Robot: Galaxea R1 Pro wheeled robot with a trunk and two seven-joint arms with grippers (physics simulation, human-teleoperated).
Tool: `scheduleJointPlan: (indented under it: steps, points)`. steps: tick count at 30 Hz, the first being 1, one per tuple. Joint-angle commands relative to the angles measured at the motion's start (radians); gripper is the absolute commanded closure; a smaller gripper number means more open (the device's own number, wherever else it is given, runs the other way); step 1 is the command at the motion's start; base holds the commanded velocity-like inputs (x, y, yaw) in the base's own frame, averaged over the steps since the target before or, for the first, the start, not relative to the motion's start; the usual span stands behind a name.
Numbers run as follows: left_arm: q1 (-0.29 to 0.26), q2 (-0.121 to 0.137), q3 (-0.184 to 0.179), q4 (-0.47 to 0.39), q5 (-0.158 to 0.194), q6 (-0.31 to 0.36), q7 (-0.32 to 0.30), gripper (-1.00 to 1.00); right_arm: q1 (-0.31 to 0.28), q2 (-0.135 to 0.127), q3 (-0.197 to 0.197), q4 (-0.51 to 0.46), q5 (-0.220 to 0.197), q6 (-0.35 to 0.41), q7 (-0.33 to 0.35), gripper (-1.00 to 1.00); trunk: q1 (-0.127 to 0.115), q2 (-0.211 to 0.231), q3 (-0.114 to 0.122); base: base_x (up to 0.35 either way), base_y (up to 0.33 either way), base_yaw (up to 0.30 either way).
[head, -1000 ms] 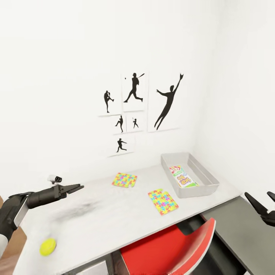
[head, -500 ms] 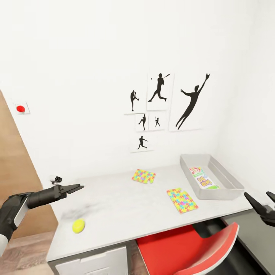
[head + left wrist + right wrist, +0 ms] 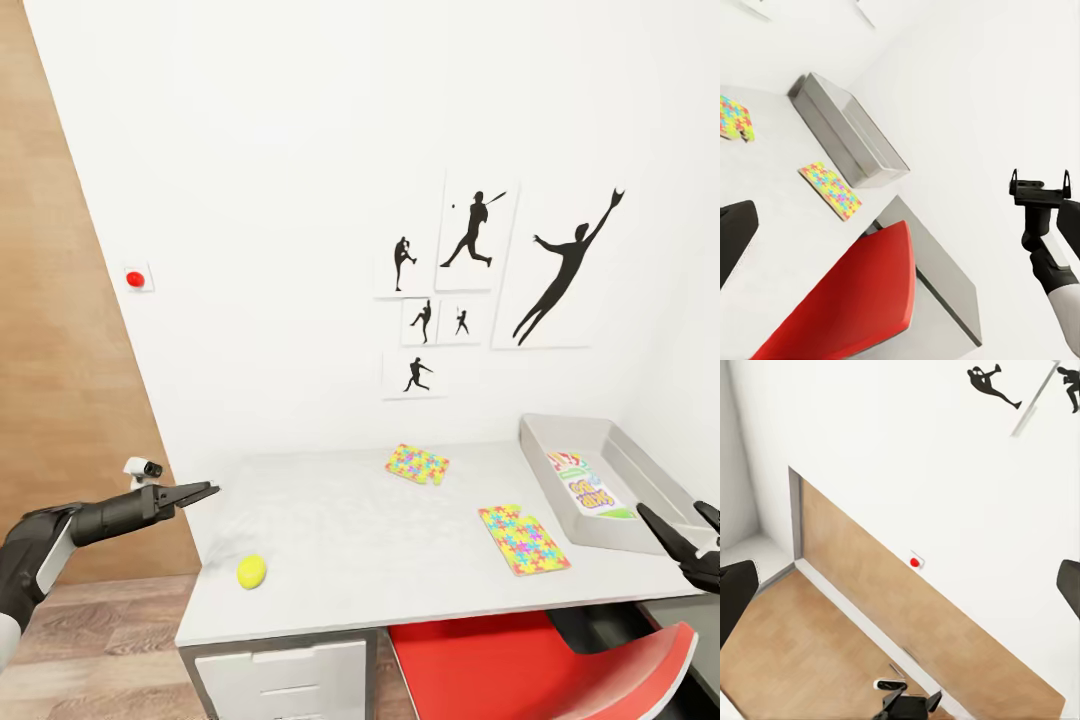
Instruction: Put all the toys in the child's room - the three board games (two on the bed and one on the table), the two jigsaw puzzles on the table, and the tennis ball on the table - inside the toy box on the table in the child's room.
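Note:
The table (image 3: 340,540) has a pale top. On its left part lies the tennis ball (image 3: 251,571). One jigsaw puzzle (image 3: 417,463) rests near the wall and a second jigsaw puzzle (image 3: 523,539) lies nearer the front edge, beside the toy box (image 3: 548,432) at the right end. A board game (image 3: 585,485) lies inside the toy box. My left gripper (image 3: 208,490) hovers open and empty off the table's left end, above and left of the ball. My right gripper (image 3: 675,508) is open and empty by the toy box's near right corner. The bed is out of view.
A red chair (image 3: 530,665) is tucked under the table's right half, and white drawers (image 3: 280,680) sit under its left half. A wooden wall panel (image 3: 60,300) and wood floor (image 3: 90,640) lie to the left. Silhouette posters (image 3: 480,270) hang on the white wall.
The head view has swung left, so the table and its things sit further right in the picture. Both grippers hold the same pose; nothing on the table has moved.

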Motion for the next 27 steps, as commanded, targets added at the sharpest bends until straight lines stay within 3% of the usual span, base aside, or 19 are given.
scheduleJointPlan:
  steps: [1,9,15,22,27]
  points:
    - [-0.001,0.000,0.000,0.000,0.000,0.011,-0.003,-1.00,-0.001,0.000,0.000,0.000,0.002,0.003,0.003,-1.00,0.000,-0.001,-0.001,0.000,0.000,0.290]
    - [-0.001,0.000,0.000,0.000,-0.001,0.011,-0.002,-1.00,-0.001,0.001,0.001,0.000,0.004,0.003,0.003,-1.00,0.000,-0.001,-0.001,0.000,0.001,0.277]
    - [-0.001,0.000,0.000,0.000,-0.001,0.011,-0.002,-1.00,-0.001,0.001,-0.001,0.000,0.004,0.003,0.003,-1.00,0.000,-0.001,-0.001,0.063,0.092,0.070]
    - [0.020,-0.040,-0.003,0.003,0.007,-0.019,-0.005,-1.00,0.008,0.041,0.038,0.007,0.014,-0.038,-0.036,-1.00,0.000,-0.001,-0.001,0.000,0.106,0.000]
    - [0.014,-0.054,0.000,-0.005,0.006,-0.024,-0.005,-1.00,0.004,0.062,0.010,0.022,0.039,-0.038,-0.040,-1.00,0.000,-0.001,-0.001,0.000,0.055,0.000]
